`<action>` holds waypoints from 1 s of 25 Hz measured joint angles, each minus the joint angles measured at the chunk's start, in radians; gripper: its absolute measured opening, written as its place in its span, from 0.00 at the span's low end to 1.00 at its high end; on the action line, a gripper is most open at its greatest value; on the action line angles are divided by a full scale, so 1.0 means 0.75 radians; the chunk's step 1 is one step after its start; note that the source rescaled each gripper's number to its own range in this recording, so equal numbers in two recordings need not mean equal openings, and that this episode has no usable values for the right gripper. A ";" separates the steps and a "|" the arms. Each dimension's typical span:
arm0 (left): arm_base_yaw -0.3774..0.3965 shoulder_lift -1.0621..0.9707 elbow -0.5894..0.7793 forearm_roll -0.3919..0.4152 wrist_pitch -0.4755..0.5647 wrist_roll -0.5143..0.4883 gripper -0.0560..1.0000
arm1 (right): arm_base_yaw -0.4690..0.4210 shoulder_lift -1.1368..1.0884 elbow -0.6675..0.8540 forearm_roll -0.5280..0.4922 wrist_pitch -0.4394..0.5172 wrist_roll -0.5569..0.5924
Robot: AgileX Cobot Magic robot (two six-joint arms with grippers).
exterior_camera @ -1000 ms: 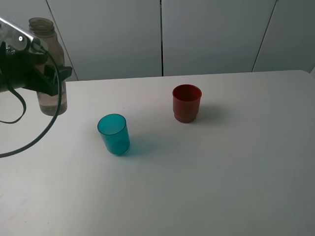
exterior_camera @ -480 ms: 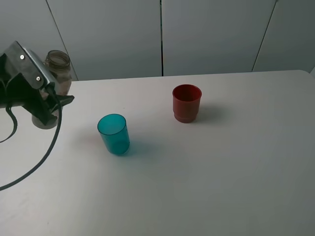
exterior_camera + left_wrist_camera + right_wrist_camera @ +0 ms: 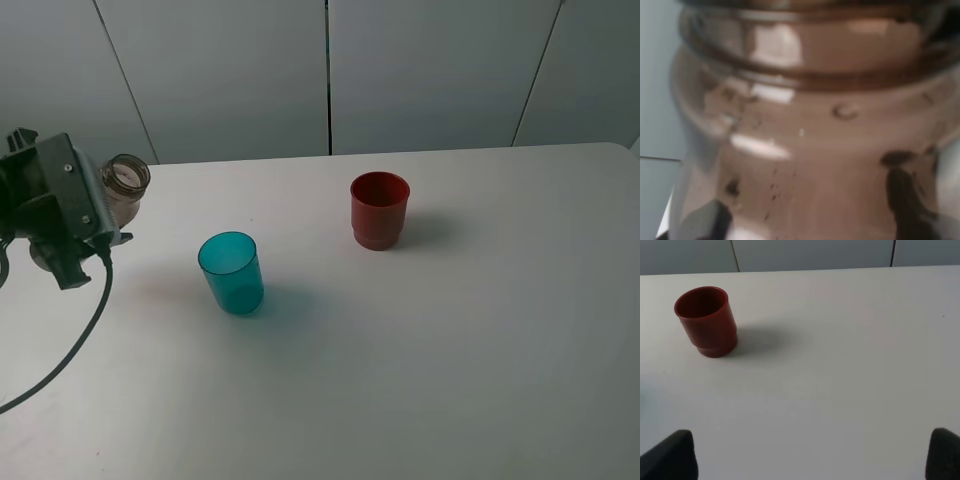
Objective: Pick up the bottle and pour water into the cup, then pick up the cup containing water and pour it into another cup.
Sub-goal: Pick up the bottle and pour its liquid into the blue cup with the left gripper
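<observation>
My left gripper [image 3: 80,222] is shut on the clear brownish bottle [image 3: 122,186] at the table's left edge. The bottle is tilted, its open mouth turned toward the camera and the right, still left of the teal cup [image 3: 231,272] and apart from it. The teal cup stands upright; I cannot tell what is in it. The red cup [image 3: 379,209] stands upright further right and back; it also shows in the right wrist view [image 3: 706,321]. The bottle's neck [image 3: 805,125] fills the left wrist view. My right gripper [image 3: 807,456] is open and empty above bare table.
The white table [image 3: 450,350] ends at a grey panelled wall [image 3: 420,70] behind. A black cable [image 3: 70,340] loops down from the left arm over the table's left front.
The left gripper has lowered and rolled the bottle from upright to tilted, with its mouth now turned toward the teal cup. Both cups have stayed in place.
</observation>
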 joint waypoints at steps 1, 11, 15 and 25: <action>0.000 0.000 0.000 0.002 0.000 0.003 0.06 | 0.000 0.000 0.000 0.000 0.000 0.000; -0.003 0.000 0.000 0.151 0.000 0.053 0.06 | 0.000 0.000 0.000 0.000 0.000 0.000; -0.056 0.000 -0.003 0.177 0.038 0.055 0.06 | 0.000 0.000 0.000 0.000 0.000 -0.003; -0.176 0.040 -0.032 0.243 0.142 0.055 0.06 | 0.000 0.000 0.000 0.000 0.000 -0.003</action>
